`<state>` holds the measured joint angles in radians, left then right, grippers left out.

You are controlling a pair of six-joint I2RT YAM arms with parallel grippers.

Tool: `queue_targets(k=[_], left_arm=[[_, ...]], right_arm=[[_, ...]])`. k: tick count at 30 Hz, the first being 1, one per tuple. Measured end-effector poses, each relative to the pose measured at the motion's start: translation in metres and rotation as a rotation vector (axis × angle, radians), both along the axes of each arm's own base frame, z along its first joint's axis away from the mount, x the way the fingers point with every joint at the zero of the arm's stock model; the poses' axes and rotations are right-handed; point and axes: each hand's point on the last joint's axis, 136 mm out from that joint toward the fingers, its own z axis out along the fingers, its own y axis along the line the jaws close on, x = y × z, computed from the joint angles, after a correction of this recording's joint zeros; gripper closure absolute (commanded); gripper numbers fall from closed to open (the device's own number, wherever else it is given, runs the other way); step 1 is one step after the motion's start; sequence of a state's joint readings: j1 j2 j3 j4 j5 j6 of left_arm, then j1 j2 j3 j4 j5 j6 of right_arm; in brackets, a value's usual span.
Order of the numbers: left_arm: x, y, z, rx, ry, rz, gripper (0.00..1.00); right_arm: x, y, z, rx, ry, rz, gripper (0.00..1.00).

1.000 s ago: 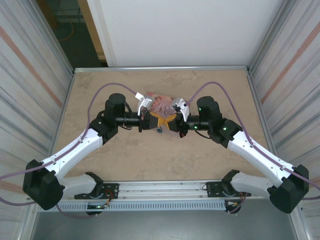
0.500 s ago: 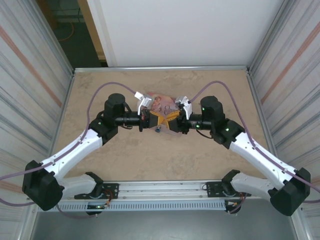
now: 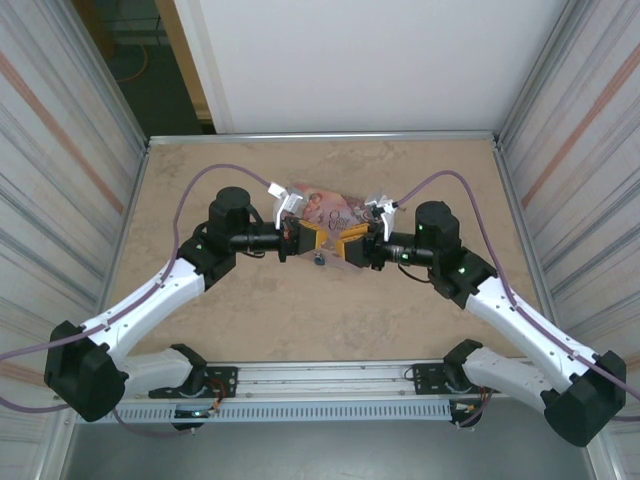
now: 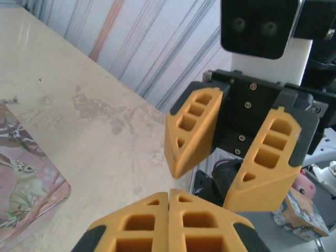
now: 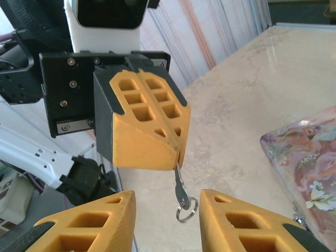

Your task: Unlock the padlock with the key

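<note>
In the centre of the right wrist view, the left gripper point(image 5: 176, 157) is pinched tight on the key point(image 5: 179, 185), which sticks out toward the right gripper with its ring point(image 5: 185, 214) at the free end. At the bottom edge the right gripper point(image 5: 167, 197) stands apart, a finger on either side of the ring and clear of it.

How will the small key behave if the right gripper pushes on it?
The key is pinched in the shut left gripper by one end, so it would probably stay or pivot in the grip. It looks thin and metal: likely stiff, light, slippery. Its loose ring may dangle.
</note>
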<state>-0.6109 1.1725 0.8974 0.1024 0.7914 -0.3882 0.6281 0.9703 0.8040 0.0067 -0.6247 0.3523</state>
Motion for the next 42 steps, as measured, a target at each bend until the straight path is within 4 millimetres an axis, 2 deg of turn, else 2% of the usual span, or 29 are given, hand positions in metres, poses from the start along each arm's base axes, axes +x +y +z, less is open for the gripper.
queue_targets(k=[16, 22, 26, 30, 34, 36, 39, 42], left_arm=[[0.001, 0.002, 0.003, -0.002, -0.011, 0.018, 1.0], [0.002, 0.002, 0.004, -0.003, -0.014, 0.022, 1.0], [0.002, 0.002, 0.004, -0.002, -0.015, 0.025, 1.0], [0.002, 0.003, 0.004, -0.003, -0.017, 0.026, 1.0], [0.003, 0.003, 0.005, -0.003, -0.023, 0.032, 1.0], [0.003, 0.004, 0.005, 0.0, -0.023, 0.038, 0.88], [0.005, 0.006, 0.005, 0.003, -0.03, 0.056, 0.61], [0.008, 0.014, 0.012, -0.003, -0.051, 0.098, 0.47]], right_arm=[[0.003, 0.015, -0.02, -0.019, 0.075, 0.025, 0.7], [0.004, 0.016, -0.021, -0.017, 0.077, 0.024, 0.74], [0.004, 0.015, -0.021, -0.017, 0.077, 0.021, 0.82], [0.005, 0.015, -0.021, -0.017, 0.085, 0.013, 0.99], [0.007, 0.014, -0.021, -0.02, 0.082, 0.0, 1.0], [0.008, 0.014, -0.023, -0.026, 0.079, -0.005, 1.0], [0.009, 0.012, -0.028, -0.051, 0.084, -0.018, 1.0], [0.01, 0.007, -0.041, -0.099, 0.1, -0.043, 1.0]])
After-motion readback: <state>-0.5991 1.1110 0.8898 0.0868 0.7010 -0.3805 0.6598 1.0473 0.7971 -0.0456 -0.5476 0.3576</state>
